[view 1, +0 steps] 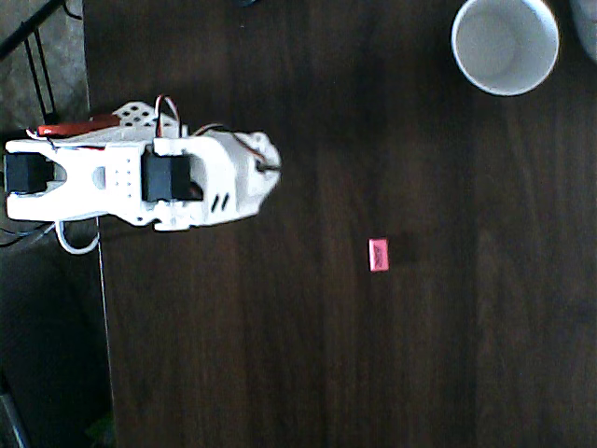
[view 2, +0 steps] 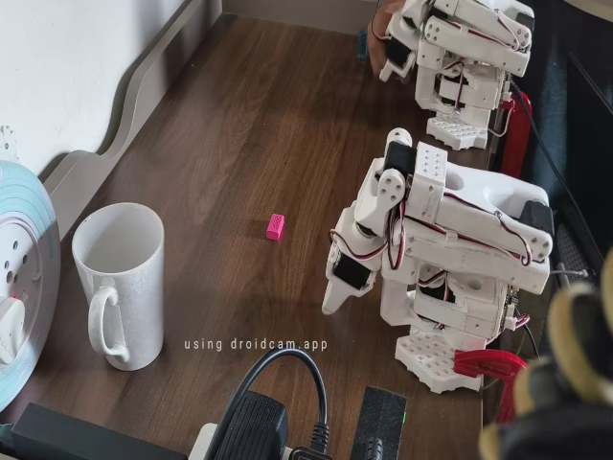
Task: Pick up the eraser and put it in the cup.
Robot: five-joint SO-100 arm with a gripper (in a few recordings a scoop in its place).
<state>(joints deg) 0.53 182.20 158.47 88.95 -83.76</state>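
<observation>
The eraser is a tiny pink-red block lying flat on the dark wooden table, with bare wood all around it. The white cup stands upright with nothing inside; the fixed view shows a handle on its near side. My white arm is folded back over its base. In the overhead view the gripper is well to the left of the eraser. In the fixed view the gripper points down at the table to the right of the eraser, its jaws together with nothing between them.
A round white and pale-blue object sits beside the cup, seen as a pale sliver in the overhead view. A black power adapter and cable lie at the table's near edge. A wall with a grey skirting borders the table.
</observation>
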